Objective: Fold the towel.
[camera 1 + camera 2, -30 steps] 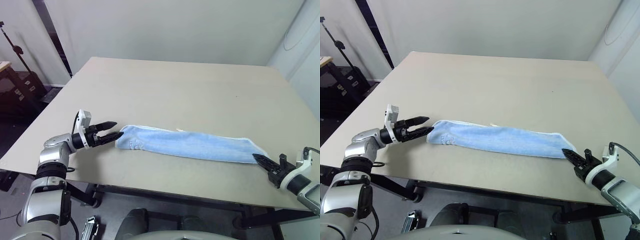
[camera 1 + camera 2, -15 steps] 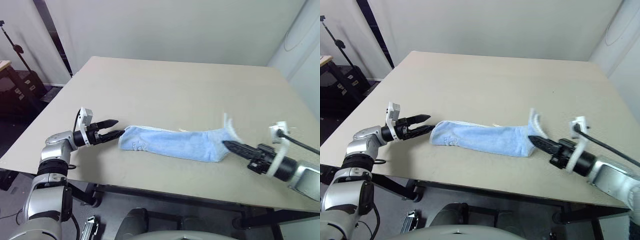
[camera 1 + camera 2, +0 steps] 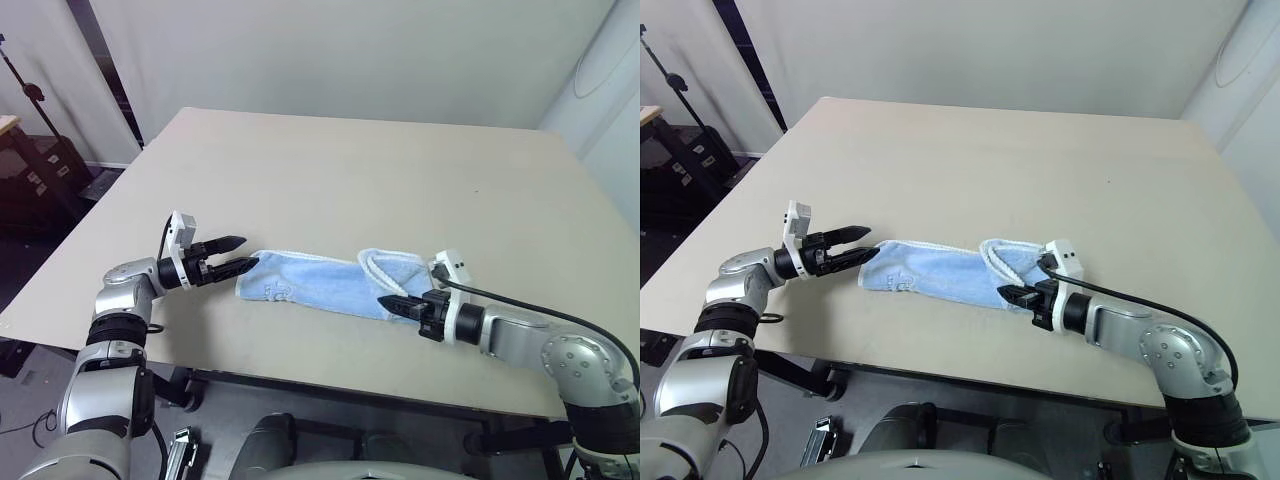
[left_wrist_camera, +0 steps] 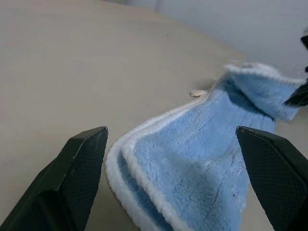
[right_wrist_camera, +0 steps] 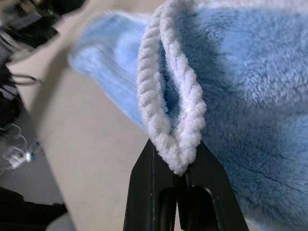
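- Left gripper [image 3: 236,254]: fingers spread wide and empty, level with the tabletop, tips at the towel's left end. The left wrist view shows both pads either side of the cloth's rounded end, not touching it.
- Towel [image 3: 310,281]: light-blue terry cloth with white border, lying as a long narrow folded strip on the near part of the table [image 3: 340,180], running left to right. A small dark mark sits near its left end. Its right end is lifted and curled back over itself, so the white edge forms a loop.
- Right gripper [image 3: 392,302]: clenched on the towel's right end; the right wrist view shows the doubled white border [image 5: 173,120] pinched between the two black fingers.
- Table: plain beige top; the strip lies close to the near edge.
- Room: pale walls behind; dark stand [image 3: 25,95] and shelving at far left.
- Broad bare tabletop lies beyond the towel.
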